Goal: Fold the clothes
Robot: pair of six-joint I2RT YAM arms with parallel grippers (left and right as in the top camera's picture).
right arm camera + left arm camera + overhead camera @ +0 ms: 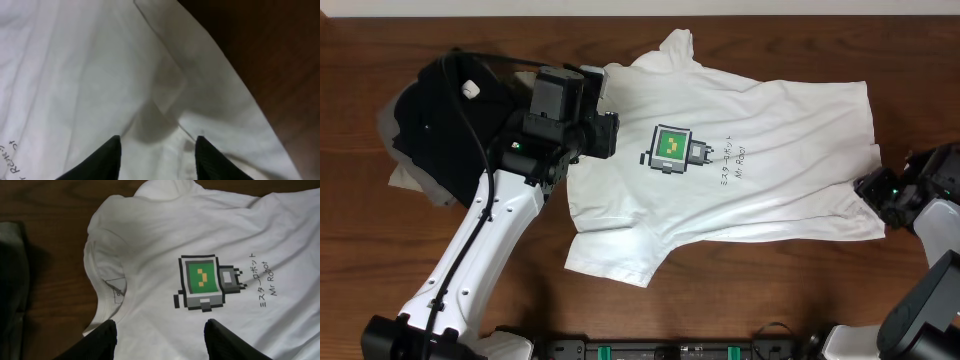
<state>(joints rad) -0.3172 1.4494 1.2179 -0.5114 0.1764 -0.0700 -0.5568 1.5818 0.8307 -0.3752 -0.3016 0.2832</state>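
The clothes, a white T-shirt with a green-and-grey pixel robot print, lie spread flat on the wooden table, collar to the left and hem to the right. My left gripper hovers by the collar. In the left wrist view it is open, with the shirt below and nothing between the fingers. My right gripper is at the hem on the right edge. In the right wrist view it stands open over a creased fold of white cloth near the hem, gripping nothing.
A black folded garment with a white tag lies at the far left, on top of a grey one. Its dark edge shows left of the collar. Bare wood lies in front of the shirt and beyond the hem.
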